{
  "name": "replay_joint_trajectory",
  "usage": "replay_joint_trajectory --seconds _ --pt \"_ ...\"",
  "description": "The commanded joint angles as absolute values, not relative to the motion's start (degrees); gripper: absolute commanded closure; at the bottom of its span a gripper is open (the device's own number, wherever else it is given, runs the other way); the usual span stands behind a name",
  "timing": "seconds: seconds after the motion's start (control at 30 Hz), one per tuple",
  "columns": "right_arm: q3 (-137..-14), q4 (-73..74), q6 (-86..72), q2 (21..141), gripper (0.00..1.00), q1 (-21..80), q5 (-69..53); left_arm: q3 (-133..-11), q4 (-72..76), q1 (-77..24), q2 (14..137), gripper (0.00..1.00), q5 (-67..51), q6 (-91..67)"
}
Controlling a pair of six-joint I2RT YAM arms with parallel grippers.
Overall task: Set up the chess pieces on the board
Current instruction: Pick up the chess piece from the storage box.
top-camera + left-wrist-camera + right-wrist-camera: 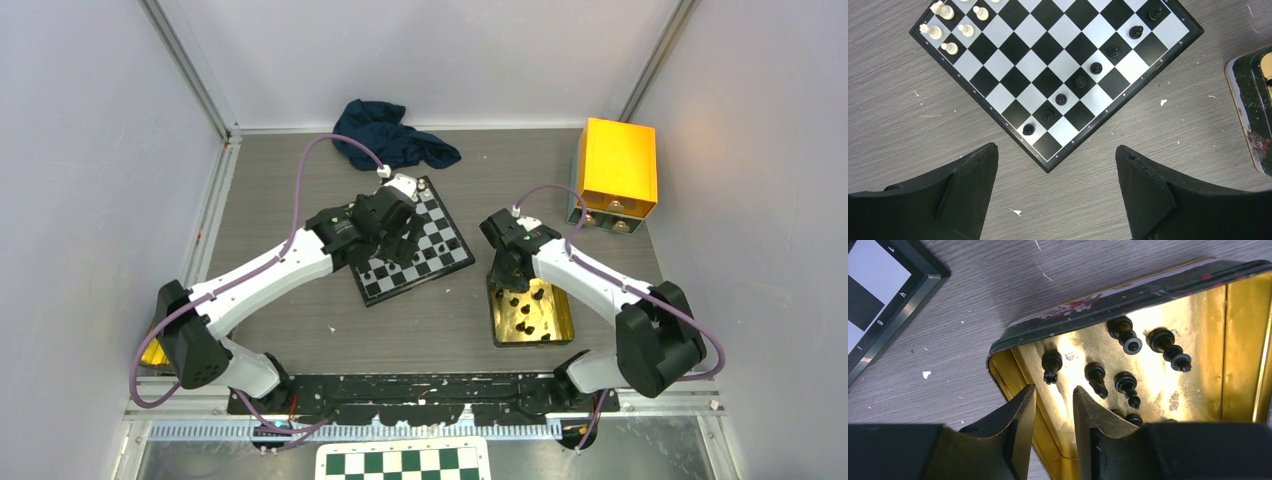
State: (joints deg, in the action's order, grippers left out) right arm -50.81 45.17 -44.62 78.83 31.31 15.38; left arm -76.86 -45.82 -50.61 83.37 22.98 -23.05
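Note:
The board [440,248] lies at mid table, turned diagonally. In the left wrist view a diagonal row of black pawns [1080,81] stands along one side of the board [1048,65], and white pieces [948,30] stand at its far corner. My left gripper [1056,147] hovers open over the board's near corner, nothing between its fingers. My right gripper [1054,388] stands open over the left rim of a gold tin [1098,300], empty. Several black chess pieces [1124,382] stand upright inside the tin.
An orange box [618,165] stands at the back right and a dark blue cloth [395,138] lies behind the board. A green-and-white checkered board [402,462] sits below the arm bases. The gold tin [560,325] lies right of the board.

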Motion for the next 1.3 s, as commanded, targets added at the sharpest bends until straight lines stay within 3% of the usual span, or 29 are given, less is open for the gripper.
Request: replay_joint_trajectory --seconds 0.0,0.83,1.27 --pt "-52.3 42.3 -43.7 79.7 0.61 31.0 14.6 -77.1 -43.9 -50.9 83.1 0.12 24.3 -22.1" --pt "-49.1 38.2 -45.5 82.9 0.65 30.3 12.7 -77.3 -44.6 -50.9 84.2 0.12 25.0 -21.2" --pt "-48.7 38.9 -46.1 82.1 0.88 30.3 12.9 -77.9 -44.6 -50.9 84.9 0.12 25.2 -20.9"
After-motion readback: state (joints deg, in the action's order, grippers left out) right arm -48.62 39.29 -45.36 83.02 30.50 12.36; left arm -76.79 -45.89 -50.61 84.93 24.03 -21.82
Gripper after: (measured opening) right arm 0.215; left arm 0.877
